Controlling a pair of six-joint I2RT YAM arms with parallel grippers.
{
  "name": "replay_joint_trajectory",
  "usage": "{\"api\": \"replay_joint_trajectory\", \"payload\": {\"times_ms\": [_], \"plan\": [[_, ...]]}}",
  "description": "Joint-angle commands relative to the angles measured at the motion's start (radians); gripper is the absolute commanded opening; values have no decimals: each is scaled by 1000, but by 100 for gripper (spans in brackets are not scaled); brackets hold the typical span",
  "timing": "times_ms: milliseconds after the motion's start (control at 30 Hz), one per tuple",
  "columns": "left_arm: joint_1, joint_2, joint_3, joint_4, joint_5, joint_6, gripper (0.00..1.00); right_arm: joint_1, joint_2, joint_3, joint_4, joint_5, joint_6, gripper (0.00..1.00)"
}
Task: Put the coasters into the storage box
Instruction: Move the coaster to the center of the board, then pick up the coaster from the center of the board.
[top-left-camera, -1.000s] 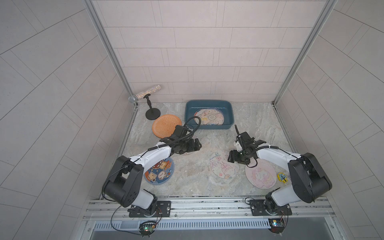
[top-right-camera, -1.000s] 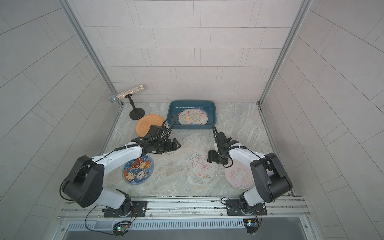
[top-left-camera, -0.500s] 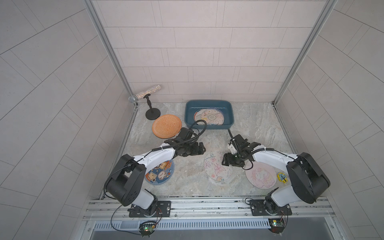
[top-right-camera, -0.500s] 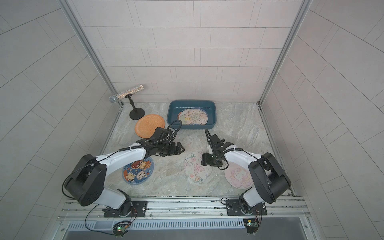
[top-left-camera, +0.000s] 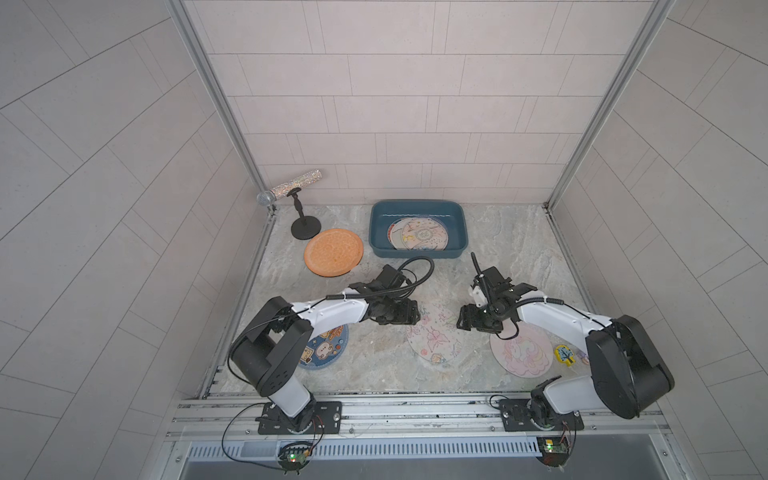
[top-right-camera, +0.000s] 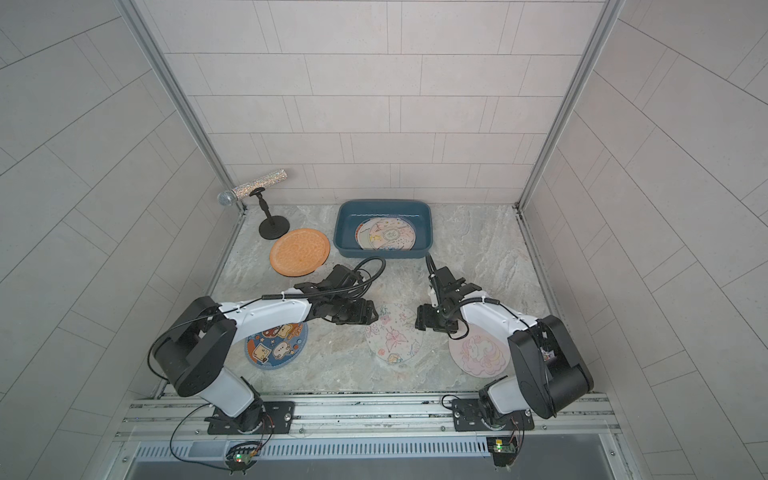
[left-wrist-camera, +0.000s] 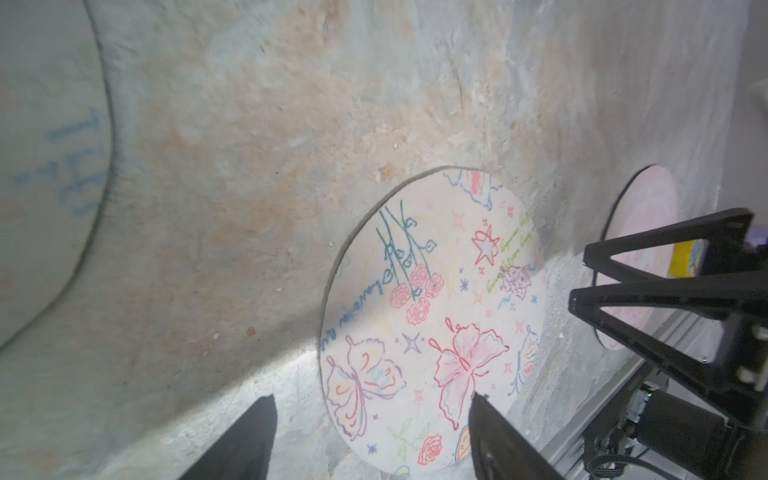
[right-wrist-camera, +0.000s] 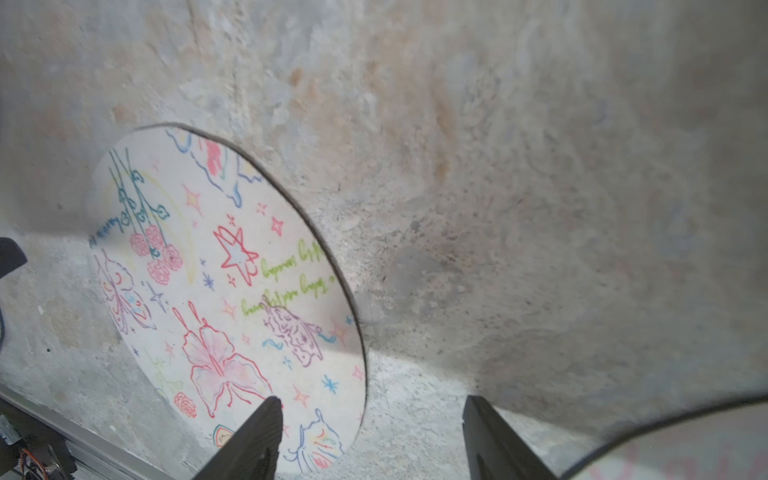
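Crowding one butterfly coaster (top-left-camera: 436, 338), flat on the table (top-left-camera: 374, 361), with left hand (left-wrist-camera: 372, 399) and right hand (right-wrist-camera: 370, 401) both apart. Risks colliding, or pushing the thin mat instead of lifting it.

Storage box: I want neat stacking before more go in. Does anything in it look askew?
Slightly. Inside the storage box, the lower coaster peeks out sideways from under the top coaster, so the two are not squarely stacked. Nothing looks spilled or damaged.
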Motion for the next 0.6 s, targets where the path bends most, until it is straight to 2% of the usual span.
{"api": "replay_joint_trajectory", "payload": {"times_ms": [0,300,567], "plan": [[-27,28,37,-72,-47,4,71,0,-18,-26,-7,2,-9,72],[-67,97,85,-160,-104,18,59,10,-7,-49,50,-25,5,69],[-75,128,108,-160,-93,18,53,50,14,-51,89,-25,35,59]]}}
